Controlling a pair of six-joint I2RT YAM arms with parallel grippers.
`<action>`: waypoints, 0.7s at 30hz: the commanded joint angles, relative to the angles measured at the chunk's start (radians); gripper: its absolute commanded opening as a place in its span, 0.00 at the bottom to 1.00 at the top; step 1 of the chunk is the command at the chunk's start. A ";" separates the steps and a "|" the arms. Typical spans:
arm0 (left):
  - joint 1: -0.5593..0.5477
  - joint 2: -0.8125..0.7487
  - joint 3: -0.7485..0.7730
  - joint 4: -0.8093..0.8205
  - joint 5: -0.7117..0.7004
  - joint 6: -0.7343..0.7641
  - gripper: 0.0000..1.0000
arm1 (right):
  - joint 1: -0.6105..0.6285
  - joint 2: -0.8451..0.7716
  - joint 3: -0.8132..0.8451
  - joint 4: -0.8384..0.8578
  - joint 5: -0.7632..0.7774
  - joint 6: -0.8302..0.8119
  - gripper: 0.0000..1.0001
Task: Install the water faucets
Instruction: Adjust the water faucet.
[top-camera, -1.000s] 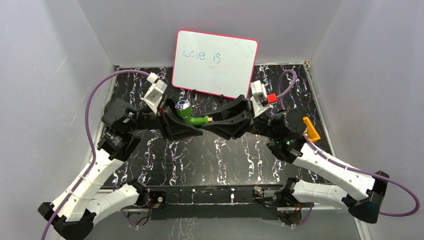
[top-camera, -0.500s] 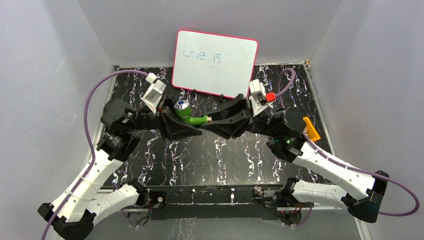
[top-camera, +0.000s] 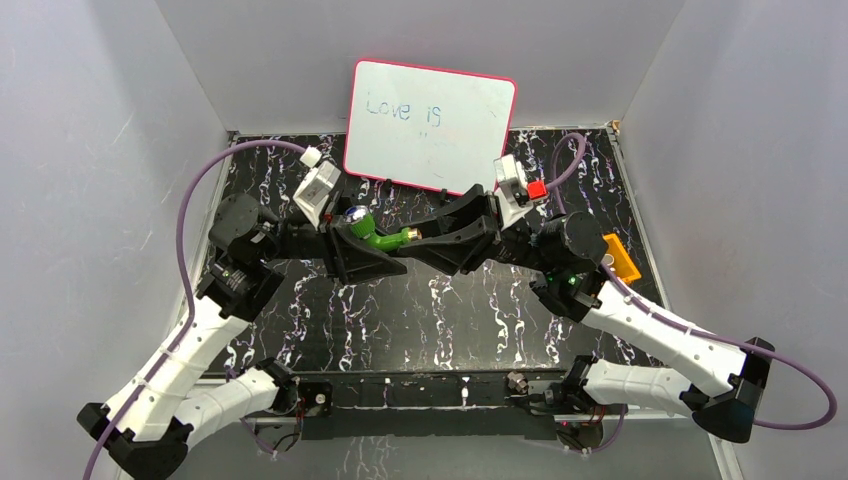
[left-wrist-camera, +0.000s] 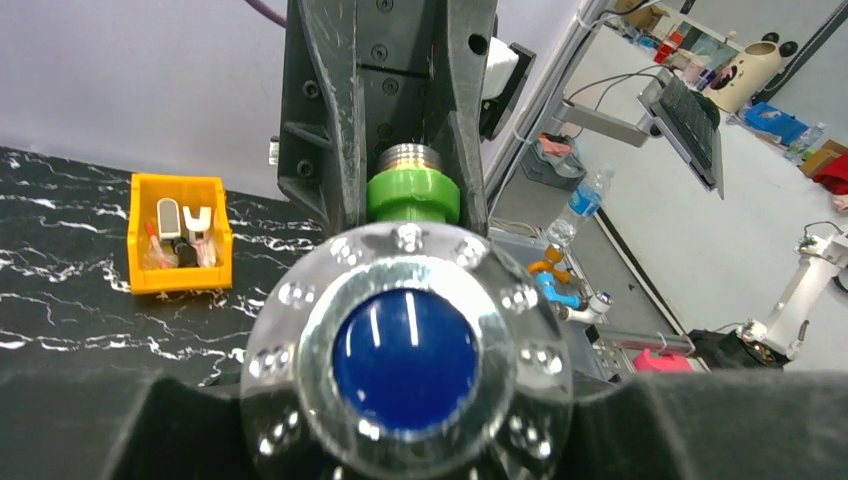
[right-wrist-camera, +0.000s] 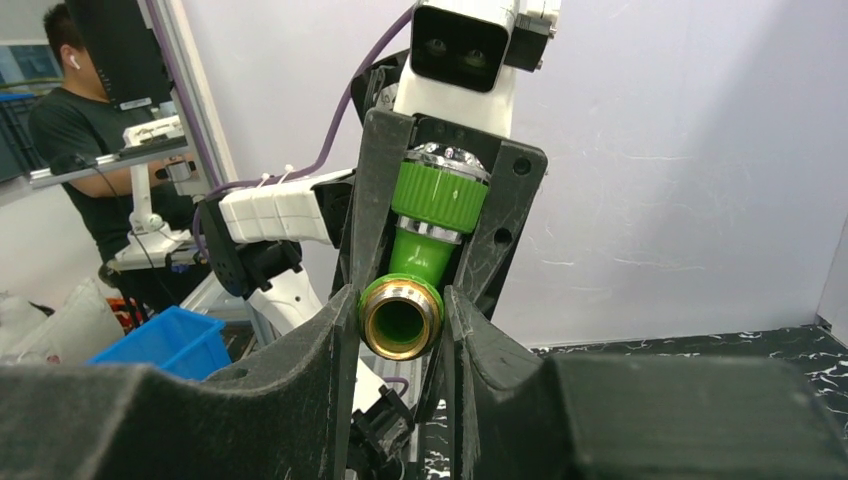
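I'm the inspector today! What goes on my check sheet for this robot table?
Surface: black tabletop with white marbling, no spills seen.
Job's things: green plastic tap with blue-and-silver knob, held in the air between both arms.
Clutter: orange bin of small parts at the right edge; pink-rimmed whiteboard at the back.
Grippers: left gripper is opening around the knob end; right gripper clamps the metal threaded end.
Cables: purple cables loop clear of the tap.
Surroundings: pale walls; a person outside.

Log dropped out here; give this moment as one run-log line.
green tap: held mid-air | left gripper: opening around knob-end collar | right gripper: clamps metal end fitting
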 joint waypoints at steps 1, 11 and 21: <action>-0.011 0.006 0.005 0.000 -0.003 0.009 0.35 | 0.009 0.015 0.024 0.022 0.021 0.013 0.00; -0.012 0.003 0.000 0.027 -0.010 -0.003 0.16 | 0.010 -0.014 0.004 0.036 0.055 0.011 0.00; -0.011 0.008 0.049 -0.082 -0.009 0.072 0.00 | 0.010 -0.048 0.051 -0.134 0.075 -0.074 0.49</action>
